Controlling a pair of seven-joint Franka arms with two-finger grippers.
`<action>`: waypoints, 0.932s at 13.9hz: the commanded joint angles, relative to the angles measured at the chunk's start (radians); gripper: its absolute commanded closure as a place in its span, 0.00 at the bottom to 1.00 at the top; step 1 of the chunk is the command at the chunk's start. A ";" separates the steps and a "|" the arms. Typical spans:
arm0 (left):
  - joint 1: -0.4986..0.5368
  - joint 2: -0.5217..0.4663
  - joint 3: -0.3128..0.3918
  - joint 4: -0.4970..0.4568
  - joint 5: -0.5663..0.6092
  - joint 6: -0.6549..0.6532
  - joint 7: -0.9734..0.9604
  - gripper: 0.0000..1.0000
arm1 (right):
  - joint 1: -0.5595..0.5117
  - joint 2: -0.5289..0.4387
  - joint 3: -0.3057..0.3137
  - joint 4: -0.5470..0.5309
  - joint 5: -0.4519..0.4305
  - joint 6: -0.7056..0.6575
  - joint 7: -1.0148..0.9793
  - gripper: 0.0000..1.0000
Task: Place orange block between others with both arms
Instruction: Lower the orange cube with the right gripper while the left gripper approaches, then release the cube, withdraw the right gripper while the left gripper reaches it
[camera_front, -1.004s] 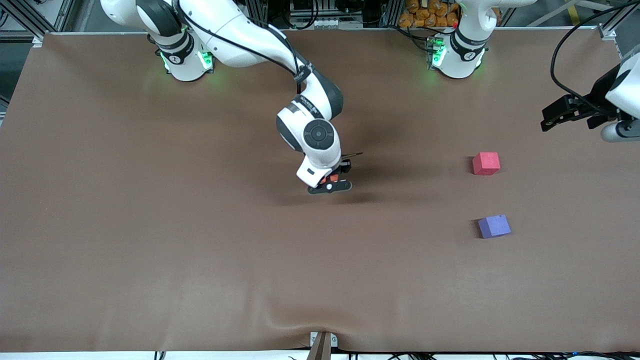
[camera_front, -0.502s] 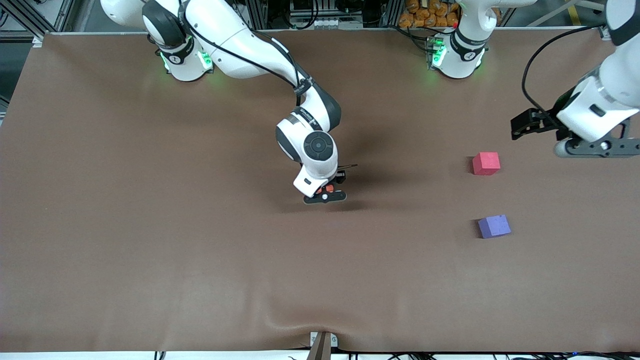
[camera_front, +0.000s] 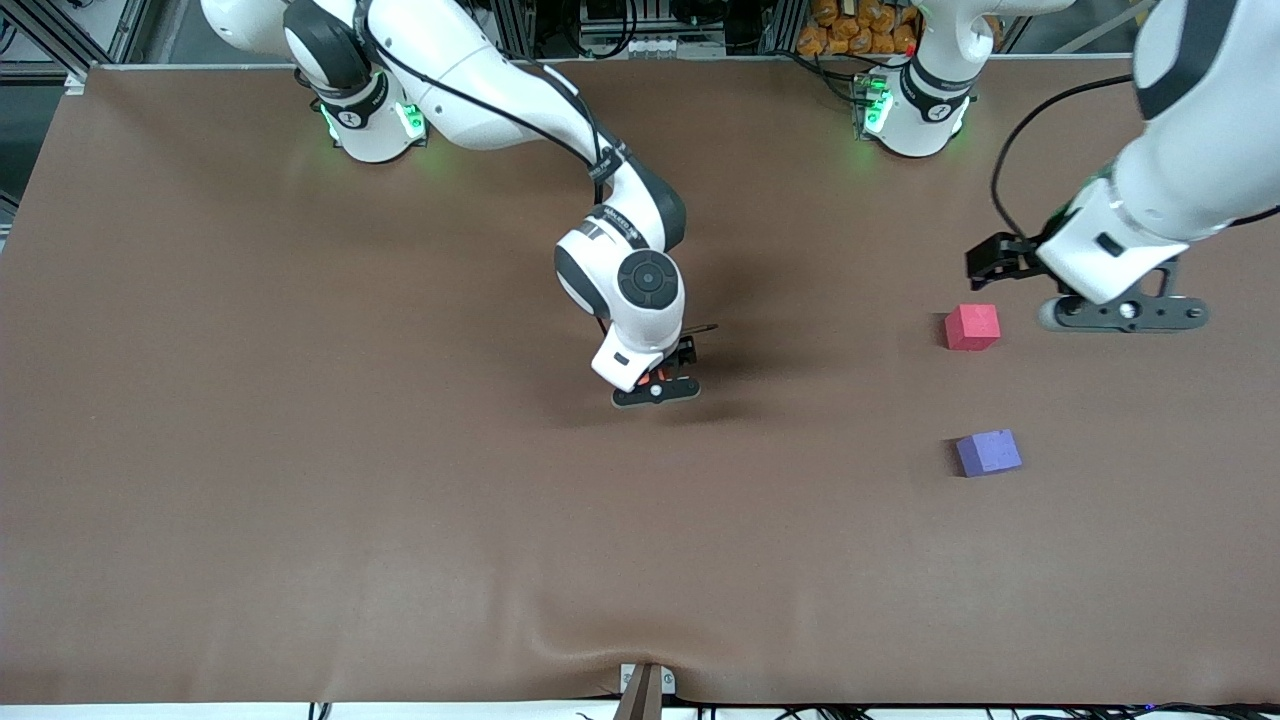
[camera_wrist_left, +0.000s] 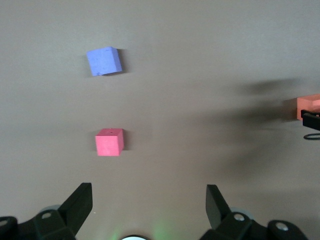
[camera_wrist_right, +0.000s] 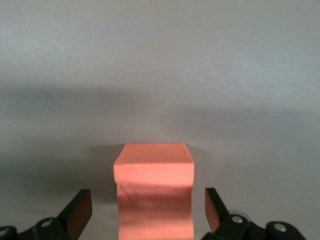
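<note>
The right gripper (camera_wrist_right: 145, 215) has spread fingers around the orange block (camera_wrist_right: 154, 195) mid-bench, so the left gripper (camera_wrist_left: 149, 202), fingers spread too, can fetch it

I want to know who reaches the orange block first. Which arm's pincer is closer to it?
Right. The right pincer is open around the orange block mid-table. The left pincer hangs open beside the red block.
</note>
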 joint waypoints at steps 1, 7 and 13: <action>-0.050 0.016 -0.003 0.007 0.011 0.016 -0.064 0.00 | -0.028 -0.093 0.000 -0.004 -0.011 -0.103 0.022 0.00; -0.159 0.068 -0.005 0.013 0.011 0.059 -0.182 0.00 | -0.306 -0.202 0.000 -0.034 -0.012 -0.270 -0.086 0.00; -0.376 0.293 0.004 0.148 0.018 0.169 -0.575 0.00 | -0.551 -0.467 -0.005 -0.246 -0.026 -0.331 -0.361 0.00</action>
